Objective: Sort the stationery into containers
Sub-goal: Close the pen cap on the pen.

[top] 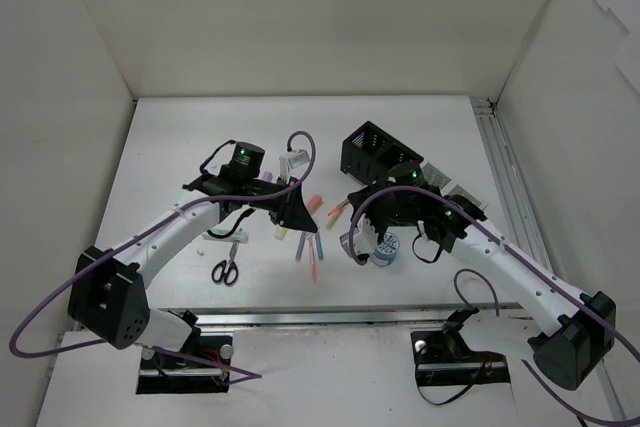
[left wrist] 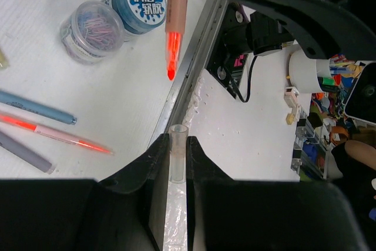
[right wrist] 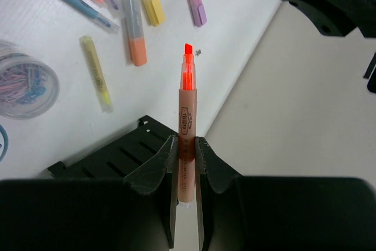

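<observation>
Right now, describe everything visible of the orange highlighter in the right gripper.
The orange highlighter is uncapped: an orange chisel tip on a peach, plastic-looking barrel with a printed label. It is clamped by its rear half between the fingers of the right gripper, tip pointing away from the wrist, clear of the table. Nothing else visibly touches it.

Tight gap between the two claws
The left claw [left wrist: 178, 145] faces the right claw [right wrist: 185, 142] at close quarters. Loose pens [top: 312, 247] lie beneath them, and the black organizer [right wrist: 117, 157] and two round tubs [left wrist: 91, 30] crowd the right claw. Open table [top: 200, 127] lies beyond the left claw.
</observation>
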`<state>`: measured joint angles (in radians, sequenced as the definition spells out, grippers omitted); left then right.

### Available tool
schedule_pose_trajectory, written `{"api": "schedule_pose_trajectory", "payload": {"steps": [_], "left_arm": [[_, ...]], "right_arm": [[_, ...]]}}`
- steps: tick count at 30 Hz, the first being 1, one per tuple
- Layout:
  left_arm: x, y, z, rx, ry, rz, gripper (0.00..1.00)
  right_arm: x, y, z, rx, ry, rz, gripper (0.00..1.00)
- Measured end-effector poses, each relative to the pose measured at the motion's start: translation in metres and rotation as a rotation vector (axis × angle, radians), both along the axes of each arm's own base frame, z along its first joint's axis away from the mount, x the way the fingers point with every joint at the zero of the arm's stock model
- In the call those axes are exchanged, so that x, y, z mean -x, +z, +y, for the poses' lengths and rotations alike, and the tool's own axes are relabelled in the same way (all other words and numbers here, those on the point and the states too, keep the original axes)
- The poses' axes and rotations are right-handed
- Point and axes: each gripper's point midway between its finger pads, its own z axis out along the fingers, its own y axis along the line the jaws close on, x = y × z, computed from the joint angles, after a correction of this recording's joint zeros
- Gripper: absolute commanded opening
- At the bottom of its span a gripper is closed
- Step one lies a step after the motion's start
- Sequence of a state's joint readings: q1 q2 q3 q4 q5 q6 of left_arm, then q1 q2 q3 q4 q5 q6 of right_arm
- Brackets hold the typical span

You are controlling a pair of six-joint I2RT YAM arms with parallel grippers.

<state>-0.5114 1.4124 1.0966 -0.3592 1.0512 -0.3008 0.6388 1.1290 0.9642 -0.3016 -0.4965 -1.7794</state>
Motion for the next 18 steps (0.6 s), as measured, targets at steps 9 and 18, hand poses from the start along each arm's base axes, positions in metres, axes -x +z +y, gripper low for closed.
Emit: {"api": "schedule_pose_trajectory", "payload": {"steps": [9,18], "left_arm": [[0.000,-0.009,-0.002,-0.013,-0.009,0.031,0.00],[0.000,-0.009,-0.002,-0.014,-0.009,0.034,0.00]], "right_arm": [[0.017,-0.004,0.011,-0.018,0.096,0.030,0.00],[0.022,-0.013,0.019,-0.011,0.133,0.058,0.00]]}}
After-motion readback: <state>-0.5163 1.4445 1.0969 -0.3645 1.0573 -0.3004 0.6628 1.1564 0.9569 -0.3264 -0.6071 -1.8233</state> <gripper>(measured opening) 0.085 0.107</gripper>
